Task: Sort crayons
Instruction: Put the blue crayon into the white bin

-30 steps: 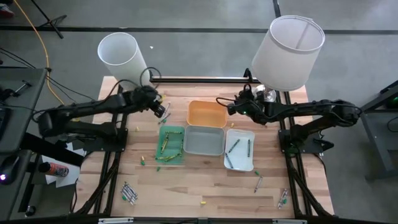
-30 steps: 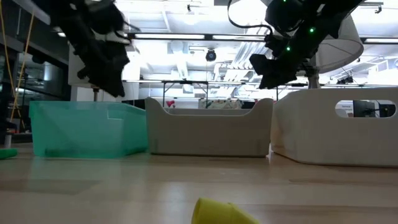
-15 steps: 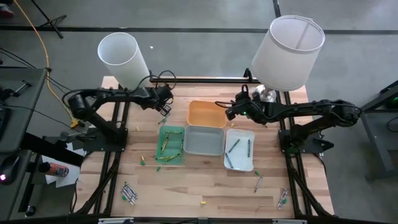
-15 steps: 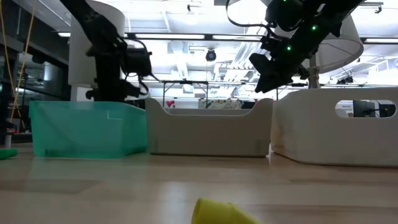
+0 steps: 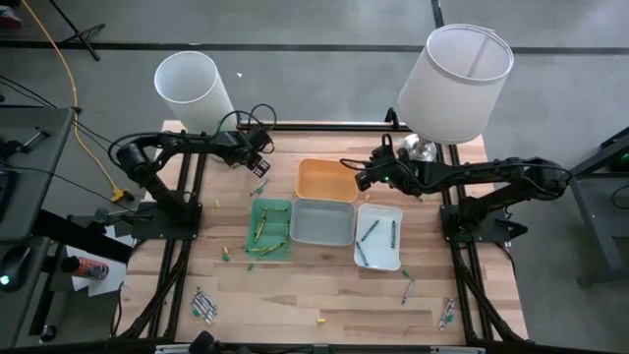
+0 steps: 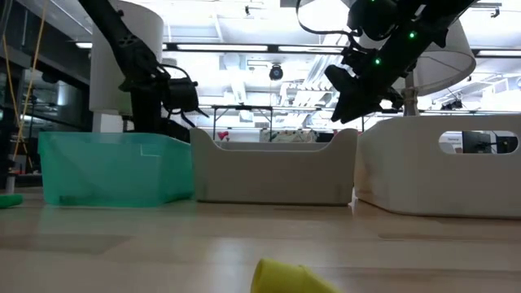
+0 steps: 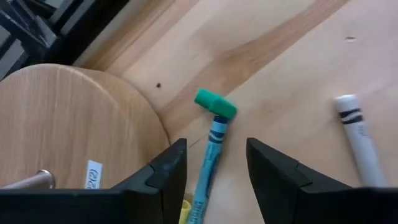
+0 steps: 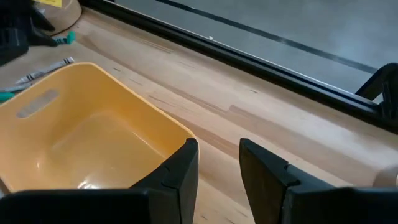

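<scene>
While the right gripper (image 5: 360,179) hangs with its jaws apart and empty over the orange tray (image 5: 326,180) near the table's far edge, the left gripper (image 5: 257,167) has come down toward the crayons beyond the green tray (image 5: 270,228), beside the base of the white lamp (image 5: 193,90). Its fingers (image 7: 163,175) are spread and hold nothing. That shift suggests the last crayon has been dealt with and a fresh pick is being lined up.

In the left wrist view, a teal crayon (image 7: 210,151) lies flat on the bare wood, framed between the two fingers. Its long axis runs straight away from the gripper, with the bright green tip at the end farthest from the fingers. Beside it lies a grey-white crayon (image 7: 359,137), roughly parallel but angled slightly, away from the round wooden lamp base (image 7: 68,130).

Several yellow crayons (image 5: 260,231) already lie in the green tray, three other crayons in the white tray (image 5: 379,236); the grey tray (image 5: 322,222) between them looks empty. Others are scattered toward the table's near edge.
</scene>
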You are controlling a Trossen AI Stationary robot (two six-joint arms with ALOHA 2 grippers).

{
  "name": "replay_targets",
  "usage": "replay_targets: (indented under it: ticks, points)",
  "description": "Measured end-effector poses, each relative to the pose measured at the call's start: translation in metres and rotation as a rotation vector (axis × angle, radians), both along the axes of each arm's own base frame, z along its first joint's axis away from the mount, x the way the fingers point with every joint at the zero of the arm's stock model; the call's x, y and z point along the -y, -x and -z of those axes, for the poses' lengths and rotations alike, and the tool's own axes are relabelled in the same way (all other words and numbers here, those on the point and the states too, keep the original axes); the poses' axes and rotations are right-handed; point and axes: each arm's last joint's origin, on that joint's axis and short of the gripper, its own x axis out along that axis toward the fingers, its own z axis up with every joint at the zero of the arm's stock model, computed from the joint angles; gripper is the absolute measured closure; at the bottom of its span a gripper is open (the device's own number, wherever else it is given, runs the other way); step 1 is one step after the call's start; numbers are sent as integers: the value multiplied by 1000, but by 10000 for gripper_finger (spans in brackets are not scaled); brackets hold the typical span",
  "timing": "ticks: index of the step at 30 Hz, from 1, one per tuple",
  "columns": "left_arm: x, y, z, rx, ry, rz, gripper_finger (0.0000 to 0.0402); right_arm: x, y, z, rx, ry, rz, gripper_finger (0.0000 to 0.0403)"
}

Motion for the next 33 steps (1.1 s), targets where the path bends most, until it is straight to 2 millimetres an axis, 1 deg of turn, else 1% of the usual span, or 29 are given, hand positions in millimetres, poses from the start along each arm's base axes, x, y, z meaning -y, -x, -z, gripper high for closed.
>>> replay_targets:
  ticks: [6, 10, 12, 15, 20, 21, 25, 27, 33]
  points:
    - [-6, 7, 1, 32, 60, -36, 248, 0, 0, 0, -22, 15, -21, 293]
    - [-4, 8, 2, 66, 103, -54, 249, 0, 0, 0, -38, 28, -36, 293]
    - [-2, 7, 2, 66, 119, -59, 258, 0, 0, 0, -41, 29, -38, 293]
    - [1, 6, 2, 60, 126, -54, 292, 0, 0, 0, -38, 30, -38, 293]
    - [2, 5, 3, 51, 128, -37, 382, -1, -1, 0, -23, 7, -46, 293]
    - [3, 4, 3, 46, 128, -24, 391, -1, -1, 0, -11, -9, -45, 293]
    - [8, 2, 3, 29, 135, 5, 389, -2, -2, 1, 12, -60, -75, 293]
    - [12, -1, 3, 18, 137, 39, 397, -3, -2, 1, 17, -84, -100, 293]
    - [29, -8, 0, -7, 178, 142, 401, -4, -2, 1, 37, -109, -93, 293]
